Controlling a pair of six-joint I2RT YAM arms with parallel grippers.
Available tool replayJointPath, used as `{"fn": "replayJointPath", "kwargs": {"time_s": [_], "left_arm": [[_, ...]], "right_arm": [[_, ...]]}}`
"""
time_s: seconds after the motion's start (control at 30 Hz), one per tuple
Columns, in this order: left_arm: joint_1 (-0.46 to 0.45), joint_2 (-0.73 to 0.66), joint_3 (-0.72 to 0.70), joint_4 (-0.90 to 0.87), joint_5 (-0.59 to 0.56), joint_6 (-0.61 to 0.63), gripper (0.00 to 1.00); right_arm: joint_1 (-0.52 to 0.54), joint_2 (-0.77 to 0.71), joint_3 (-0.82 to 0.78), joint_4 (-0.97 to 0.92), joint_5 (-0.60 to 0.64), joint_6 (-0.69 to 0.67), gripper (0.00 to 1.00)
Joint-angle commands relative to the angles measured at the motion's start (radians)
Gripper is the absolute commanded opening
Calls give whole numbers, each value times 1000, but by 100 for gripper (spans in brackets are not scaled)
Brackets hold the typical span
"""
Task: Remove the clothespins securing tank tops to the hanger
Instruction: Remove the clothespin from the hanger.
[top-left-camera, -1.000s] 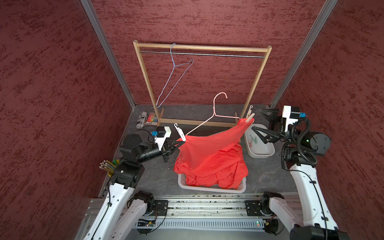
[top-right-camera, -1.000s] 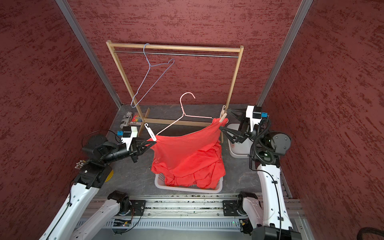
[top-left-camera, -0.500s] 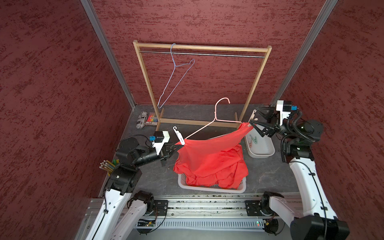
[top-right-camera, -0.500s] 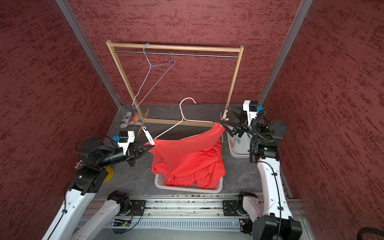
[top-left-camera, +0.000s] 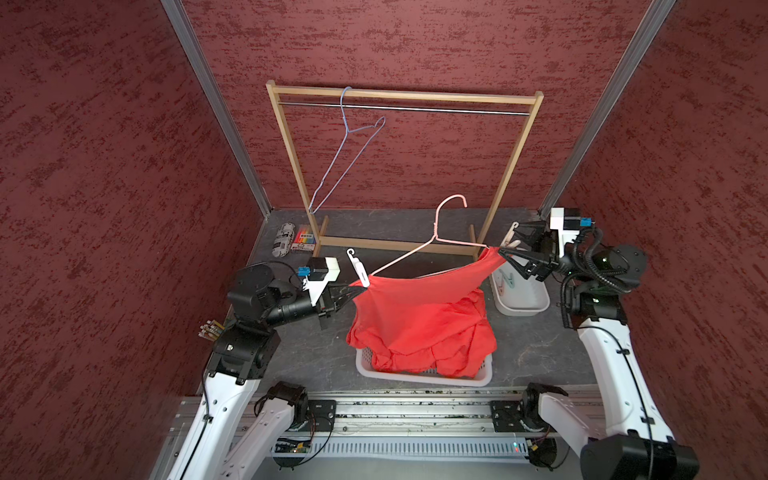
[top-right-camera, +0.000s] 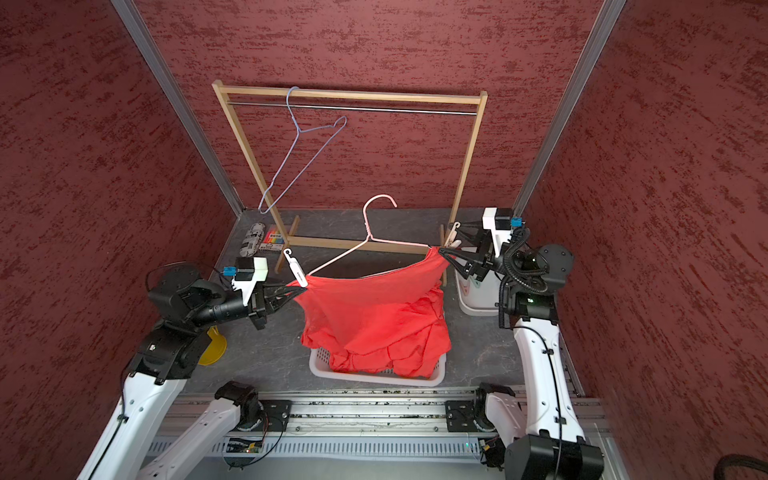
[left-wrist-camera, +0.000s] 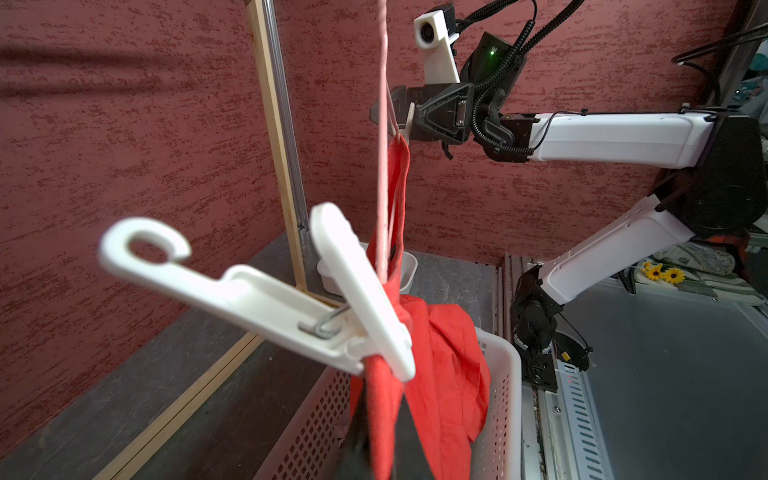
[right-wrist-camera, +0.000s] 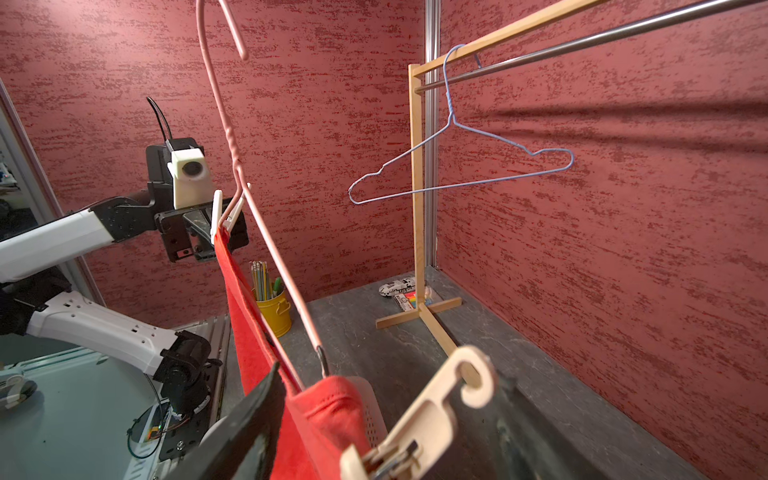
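Observation:
An orange-red tank top (top-left-camera: 419, 316) hangs from a pink wire hanger (top-left-camera: 436, 237) held in the air between both arms, its lower part bunched in a white basket. A white clothespin (top-left-camera: 358, 268) (left-wrist-camera: 257, 299) pins its left corner to the hanger. My left gripper (top-left-camera: 353, 294) (left-wrist-camera: 380, 419) is shut on the red cloth just under that pin. A beige clothespin (top-left-camera: 510, 239) (right-wrist-camera: 428, 415) pins the right corner. My right gripper (top-left-camera: 510, 237) (right-wrist-camera: 390, 374) is open, its jaws standing on either side of the beige pin and the cloth corner.
A wooden rack (top-left-camera: 405, 97) at the back carries an empty blue wire hanger (top-left-camera: 345, 153). The white basket (top-left-camera: 424, 376) sits at the front centre. A small white bin (top-left-camera: 519, 299) stands under the right gripper. A yellow pencil cup (right-wrist-camera: 272, 307) and a marker pack (top-left-camera: 302, 243) are at the left.
My right gripper has moved in to the hanger's right end and now straddles the beige clothespin, its jaws narrower than before. The hanger and left gripper have shifted slightly.

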Motion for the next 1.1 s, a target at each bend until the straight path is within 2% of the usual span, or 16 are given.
{"fn": "replayJointPath", "kwargs": {"time_s": [0.0,0.1,0.37,0.4,0.53,0.67,0.77,0.93,1.03,1.07], "left_arm": [[32,15,41,-33,98,25,0],[61,24,42,-33,118,22,0],[123,34,40,6,137,-7,0],[127,32,36,22,143,-17,0],[138,21,31,42,178,-37,0],[140,12,31,23,207,-34,0],[144,12,31,7,218,-26,0],[150,28,36,6,230,-23,0],[153,33,37,4,234,-23,0],[154,34,37,4,234,-24,0]], "right_arm": [[-1,-19,-13,24,-49,-29,70],[-2,-26,-11,21,-59,-24,67],[-1,-63,-9,-26,-74,-44,40],[0,-62,-11,-25,-73,-44,40],[1,-42,-9,-30,-64,-50,50],[1,-37,-13,-27,-39,-65,71],[1,-37,-14,-23,-35,-71,74],[1,-43,-17,-1,-48,-60,59],[0,-54,-19,1,-55,-61,44],[0,-54,-19,1,-55,-61,41]]}}
